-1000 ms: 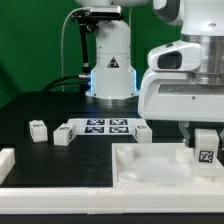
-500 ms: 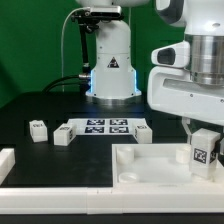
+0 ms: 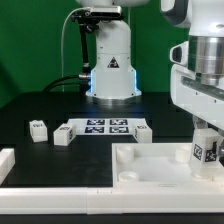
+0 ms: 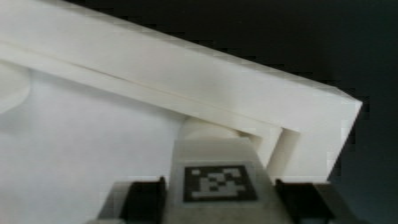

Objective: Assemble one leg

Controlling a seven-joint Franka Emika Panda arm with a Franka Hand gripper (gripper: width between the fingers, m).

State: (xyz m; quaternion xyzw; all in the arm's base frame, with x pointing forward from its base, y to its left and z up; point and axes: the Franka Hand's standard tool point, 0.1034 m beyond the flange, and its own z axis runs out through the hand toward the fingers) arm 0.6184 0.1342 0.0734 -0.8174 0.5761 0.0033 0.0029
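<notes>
My gripper [image 3: 206,150] is shut on a leg [image 3: 205,152], a small white post with a marker tag on its face. It holds the leg upright over the near right corner of the large white panel [image 3: 150,165]. In the wrist view the leg [image 4: 221,170] sits between my dark fingers [image 4: 135,200], close against the panel's raised corner wall [image 4: 294,135]. Whether the leg touches the panel cannot be told. Three more legs lie on the table at the exterior view's left and middle: one [image 3: 38,129], one [image 3: 62,135], one [image 3: 142,131].
The marker board [image 3: 103,126] lies behind the panel, in front of the robot base [image 3: 110,65]. A white rail [image 3: 8,160] runs along the exterior view's left front edge.
My gripper has moved toward the exterior view's right with the leg in it. The loose legs and the panel have not moved.
</notes>
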